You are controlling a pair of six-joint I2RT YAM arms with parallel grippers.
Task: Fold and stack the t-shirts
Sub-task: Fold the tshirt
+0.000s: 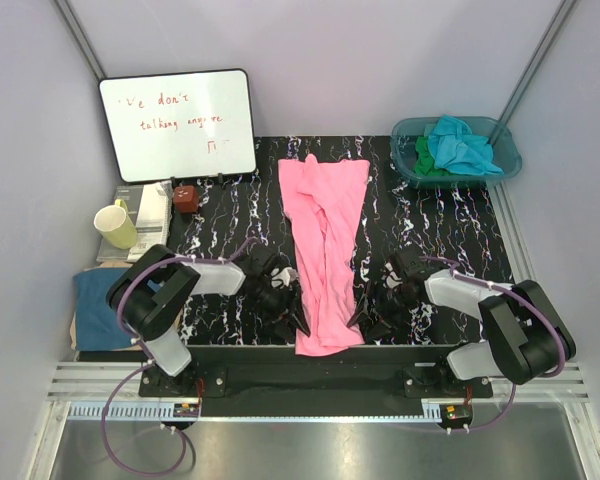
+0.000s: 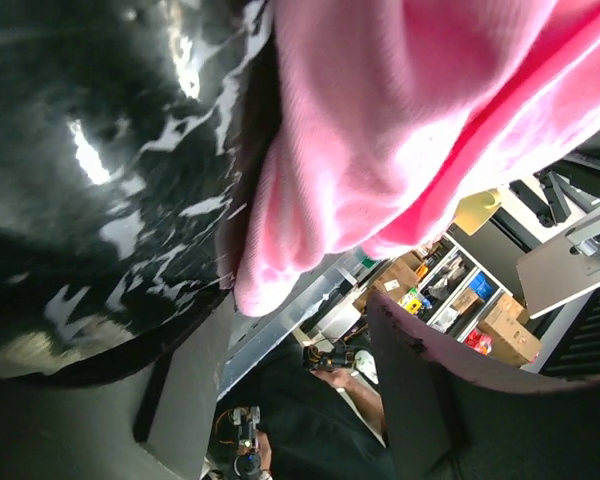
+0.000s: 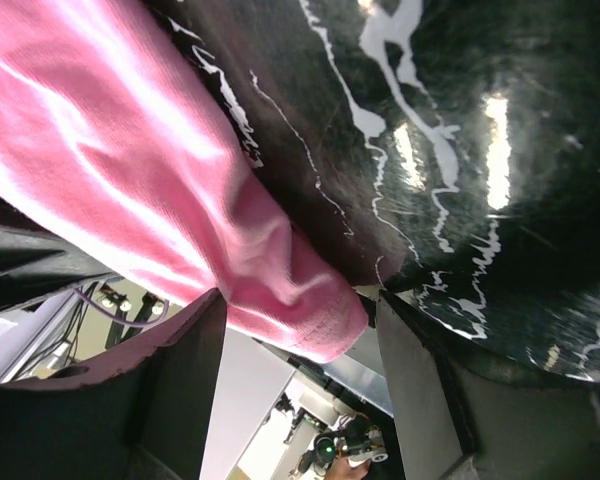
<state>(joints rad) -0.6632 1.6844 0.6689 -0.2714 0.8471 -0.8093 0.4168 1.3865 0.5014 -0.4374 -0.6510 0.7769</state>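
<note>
A bright pink t-shirt (image 1: pixel 325 245) lies folded into a long strip down the middle of the black marbled table (image 1: pixel 440 230), and its hem hangs over the near edge. My left gripper (image 1: pixel 298 322) sits at the hem's left corner and my right gripper (image 1: pixel 358 318) at its right corner. In the left wrist view the pink t-shirt (image 2: pixel 400 110) ends just above my open left gripper (image 2: pixel 300 350). In the right wrist view a corner of the pink t-shirt (image 3: pixel 300 300) hangs between the spread fingers of my right gripper (image 3: pixel 300 345), unpinched. Turquoise (image 1: pixel 462 142) and green (image 1: pixel 426 160) t-shirts fill the basin.
The teal plastic basin (image 1: pixel 508 150) stands at the table's far right corner. A whiteboard (image 1: pixel 178 125) leans at the back left, with a small brown block (image 1: pixel 186 198) before it. A yellow mug (image 1: pixel 115 225) sits on books (image 1: pixel 152 205); dark blue cloth (image 1: pixel 95 310) lies left of the table.
</note>
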